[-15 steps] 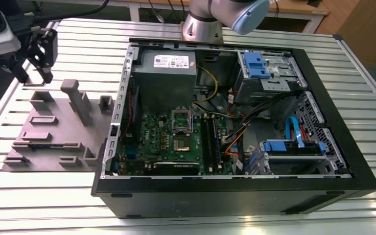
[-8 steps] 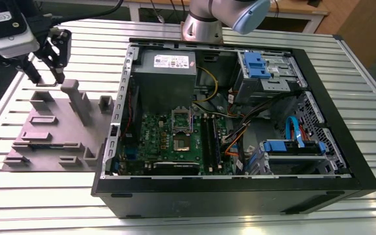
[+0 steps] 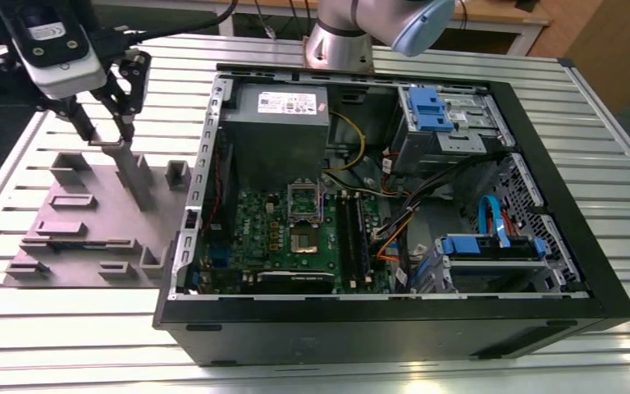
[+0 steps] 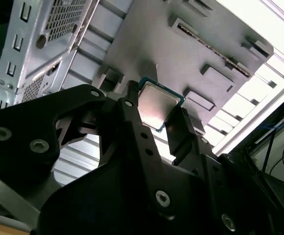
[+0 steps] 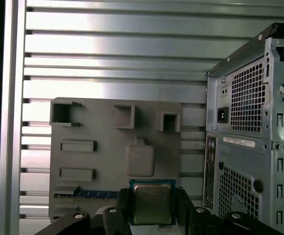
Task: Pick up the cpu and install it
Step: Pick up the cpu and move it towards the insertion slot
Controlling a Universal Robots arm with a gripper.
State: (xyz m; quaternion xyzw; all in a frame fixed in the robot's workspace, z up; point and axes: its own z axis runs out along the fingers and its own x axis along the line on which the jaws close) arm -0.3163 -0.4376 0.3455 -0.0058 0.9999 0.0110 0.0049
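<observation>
Clamping cpu (image 5: 152,203) — pincer (image 4: 157,111) above fixture (image 5: 102,147), case (image 5: 249,147) beside

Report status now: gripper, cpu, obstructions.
Arm's gripper shut on the cpu. Chip held over the grey fixture, outside the computer case. Case wall stands between it and the motherboard.

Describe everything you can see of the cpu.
The cpu, a small flat square chip with a silvery-grey metal top and thin blue-green rim, sits between the black fingers of the hand, which close on two opposite edges. It is over the grey plastic fixture plate beside the open black computer case; whether it touches the plate is unclear.
</observation>
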